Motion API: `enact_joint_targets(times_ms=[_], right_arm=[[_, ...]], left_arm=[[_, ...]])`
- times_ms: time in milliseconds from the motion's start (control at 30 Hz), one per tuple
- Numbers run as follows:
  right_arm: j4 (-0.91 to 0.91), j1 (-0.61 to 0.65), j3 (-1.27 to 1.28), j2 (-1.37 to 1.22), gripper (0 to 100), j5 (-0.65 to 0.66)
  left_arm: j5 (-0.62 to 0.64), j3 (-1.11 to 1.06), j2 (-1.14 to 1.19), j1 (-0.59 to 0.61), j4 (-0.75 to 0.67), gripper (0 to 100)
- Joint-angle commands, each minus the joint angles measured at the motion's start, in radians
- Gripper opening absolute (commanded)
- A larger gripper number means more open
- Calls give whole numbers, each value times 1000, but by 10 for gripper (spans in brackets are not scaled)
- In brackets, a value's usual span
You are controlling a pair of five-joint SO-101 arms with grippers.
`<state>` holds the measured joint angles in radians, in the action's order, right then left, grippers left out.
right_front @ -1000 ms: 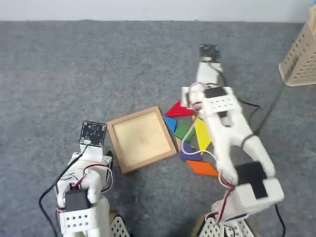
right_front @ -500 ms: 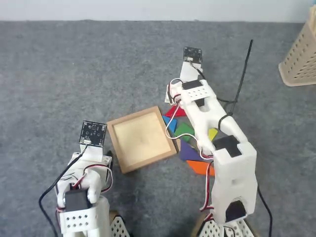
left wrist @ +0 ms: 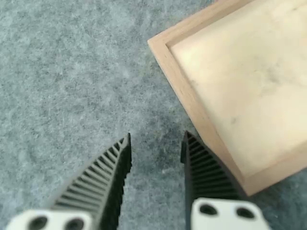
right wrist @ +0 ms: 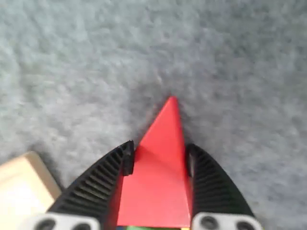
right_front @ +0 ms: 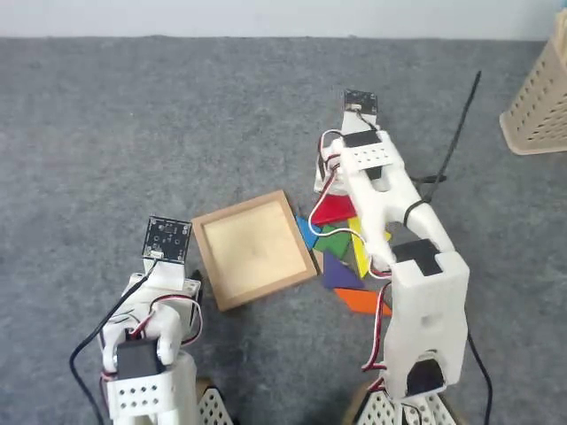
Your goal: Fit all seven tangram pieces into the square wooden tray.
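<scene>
As the right claw (right wrist: pixel 158 146) pinches the red triangle (right wrist: pixel 163 191), I think it goes into the tray (right_front: pixel 239 208) next; the left claw (left wrist: pixel 157 139) is spread.

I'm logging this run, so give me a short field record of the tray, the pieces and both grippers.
tray: empty, on grey carpet
red triangle: gripped at its two sides
right gripper: jaws shut on red triangle
left gripper: jaws open, beside tray corner
other pieces: clustered beside tray, outside it
</scene>
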<state>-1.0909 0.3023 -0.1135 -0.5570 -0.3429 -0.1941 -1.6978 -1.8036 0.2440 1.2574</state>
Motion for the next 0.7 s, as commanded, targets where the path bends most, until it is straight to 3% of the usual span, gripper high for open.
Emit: enact_joint_targets(times_ms=[0, 167, 367, 533, 667], right_arm=[[-70, -59, -3, 12, 97, 35], [-120, -77, 26, 117, 65, 87], [1, -81, 221, 321, 51, 173], [47, -74, 339, 461, 128, 218], [96, -53, 417, 478, 75, 235]], left_arm=[[-5, 12, -6, 0, 5, 168], [-5, 12, -6, 0, 5, 168], [-5, 12, -6, 0, 5, 168], [-5, 12, -6, 0, 5, 168], [-5, 12, -6, 0, 5, 168]])
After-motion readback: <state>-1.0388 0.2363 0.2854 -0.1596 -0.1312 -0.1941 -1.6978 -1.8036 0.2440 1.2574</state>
